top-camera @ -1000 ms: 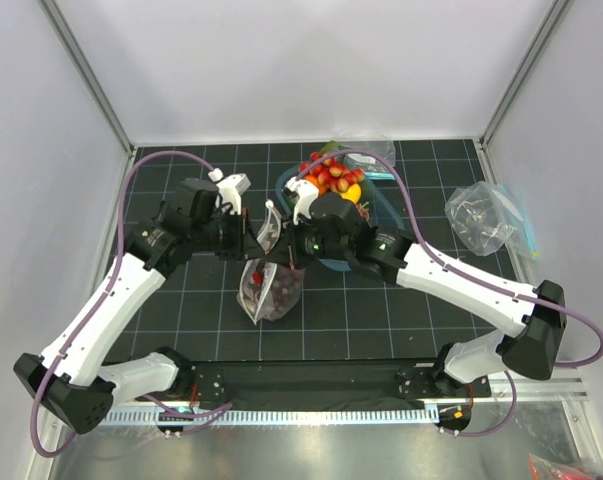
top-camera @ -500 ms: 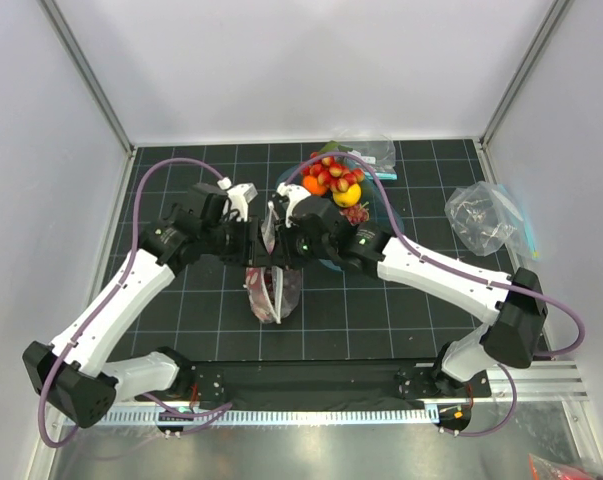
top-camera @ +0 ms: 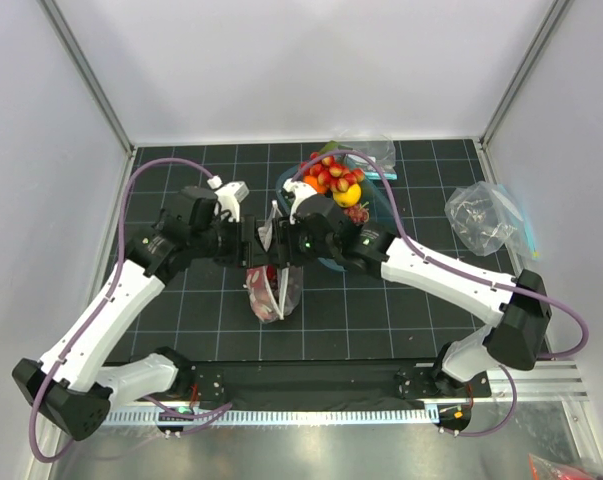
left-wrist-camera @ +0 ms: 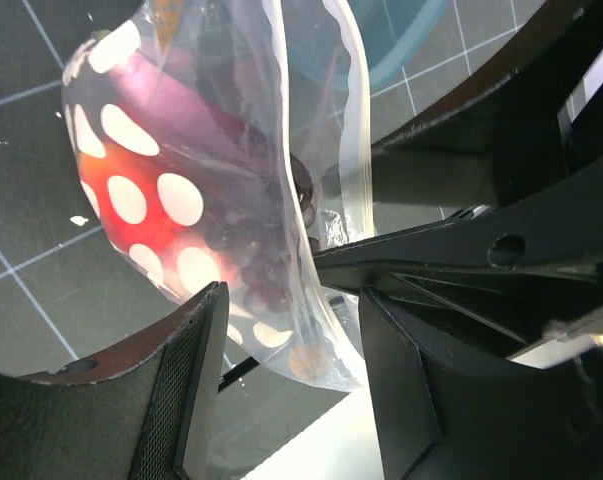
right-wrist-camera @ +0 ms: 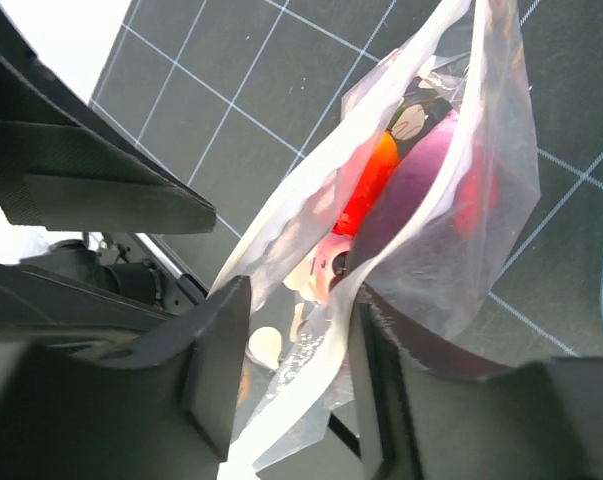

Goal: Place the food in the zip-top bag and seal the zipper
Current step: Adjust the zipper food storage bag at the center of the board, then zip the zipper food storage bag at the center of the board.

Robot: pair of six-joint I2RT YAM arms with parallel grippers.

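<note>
Both grippers at the bag mouth, food inside, zipper looks unsealed.
Left gripper [left-wrist-camera: 293, 400] has its jaws parted, straddling the mouth of the bag [top-camera: 271, 295], mid-frame in the top view. Tomato [left-wrist-camera: 116, 235], grapes [left-wrist-camera: 246, 250] and eggplant [right-wrist-camera: 421, 190] sit inside. Right gripper [right-wrist-camera: 301, 385] is also parted, with the zipper [left-wrist-camera: 356, 190] strip between its fingers, probably lined up to pinch the mouth closed.

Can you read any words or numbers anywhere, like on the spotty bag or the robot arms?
No text can be read in any view.
Zip-top bag: only white dots, no letters or numbers.
Plain clear bag at the right: some dark marks, too small to read.
Robot arms: no label or number shows.
</note>
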